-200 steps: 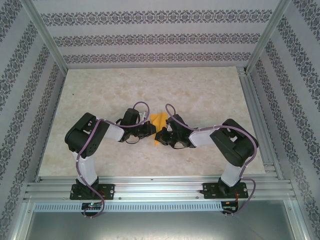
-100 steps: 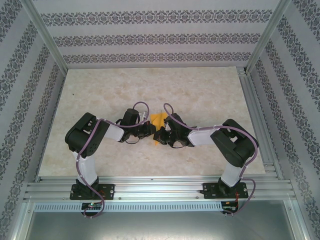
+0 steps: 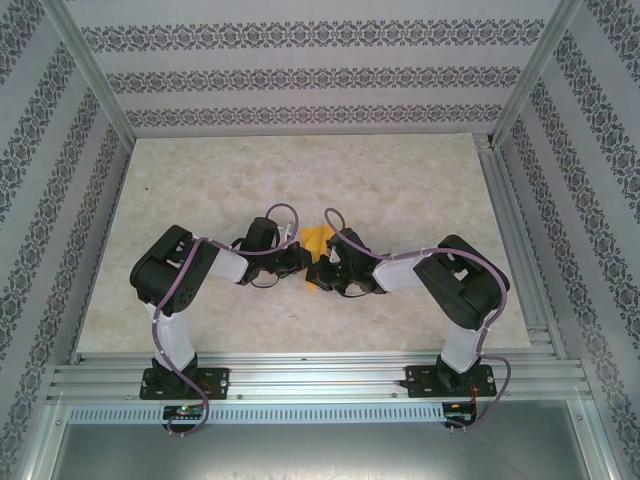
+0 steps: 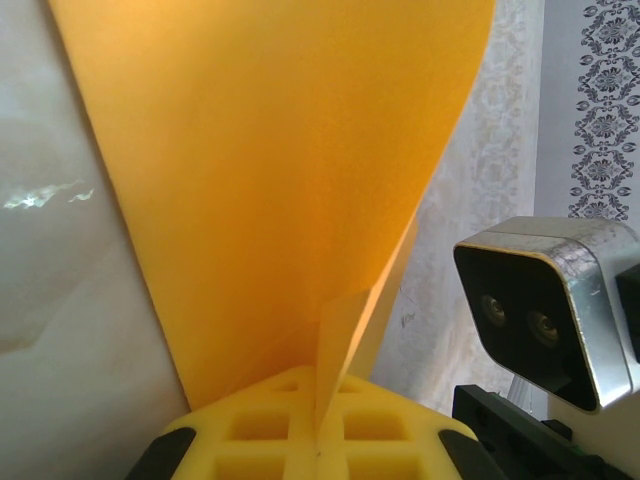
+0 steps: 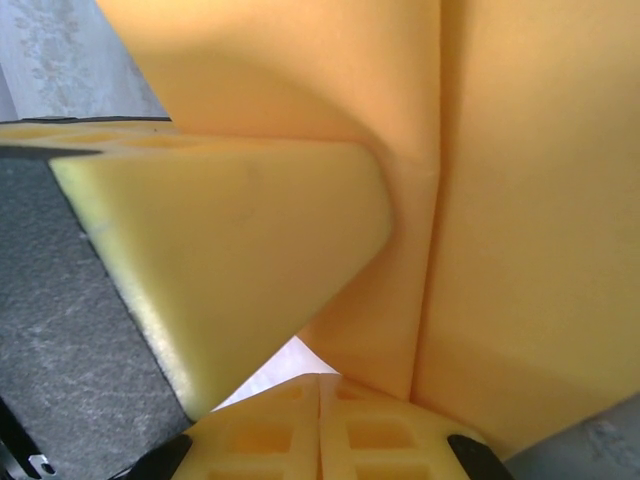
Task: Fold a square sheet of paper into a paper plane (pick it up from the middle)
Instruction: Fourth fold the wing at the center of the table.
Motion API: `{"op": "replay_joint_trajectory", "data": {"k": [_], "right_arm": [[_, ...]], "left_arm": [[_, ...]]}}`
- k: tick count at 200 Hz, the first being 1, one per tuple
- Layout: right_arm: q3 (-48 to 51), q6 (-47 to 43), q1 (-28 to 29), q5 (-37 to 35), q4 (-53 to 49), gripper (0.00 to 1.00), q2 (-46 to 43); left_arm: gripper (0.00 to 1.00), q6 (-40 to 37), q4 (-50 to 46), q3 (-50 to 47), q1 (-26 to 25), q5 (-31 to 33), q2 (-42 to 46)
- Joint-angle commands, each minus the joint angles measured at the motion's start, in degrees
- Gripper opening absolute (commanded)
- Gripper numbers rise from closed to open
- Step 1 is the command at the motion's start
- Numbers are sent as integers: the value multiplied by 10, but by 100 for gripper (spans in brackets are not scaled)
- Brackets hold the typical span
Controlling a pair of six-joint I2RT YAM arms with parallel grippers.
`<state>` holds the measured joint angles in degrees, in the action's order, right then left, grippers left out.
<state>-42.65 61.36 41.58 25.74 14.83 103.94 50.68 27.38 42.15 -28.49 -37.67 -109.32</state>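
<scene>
1. Top view: the part-folded paper [image 3: 316, 240] is held over the middle of the table [image 3: 420, 180], between the left gripper [image 3: 297, 258] and the right gripper [image 3: 322, 270], which meet there.
2. Left wrist: the left gripper [image 4: 318, 430] is clamped on the paper [image 4: 270, 170], with a creased flap running down into its closed pads. The right arm's camera [image 4: 545, 310] sits just beside it.
3. Right wrist: the right gripper [image 5: 320, 420] is closed and seems to rest against the lower edge of the paper [image 5: 520, 200]. The left pad [image 5: 230, 260] presses against a fold.
4. Judgement: a crease is probably being set partway through the folding. The next move calls for one grip to hold firm while the other works along the crease without tearing.
</scene>
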Motion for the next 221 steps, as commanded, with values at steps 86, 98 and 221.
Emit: {"op": "replay_joint_trajectory", "data": {"k": [86, 98, 221], "right_arm": [[-38, -59, 2, -63, -182, 6, -31], [-43, -64, 2, -59, -182, 6, -29], [-89, -70, 26, -75, -192, 7, -22]], "left_arm": [[4, -13, -4, 0, 9, 24, -18], [4, -12, -5, 0, 9, 24, -19], [3, 10, 21, -10, 7, 23, -23]]}}
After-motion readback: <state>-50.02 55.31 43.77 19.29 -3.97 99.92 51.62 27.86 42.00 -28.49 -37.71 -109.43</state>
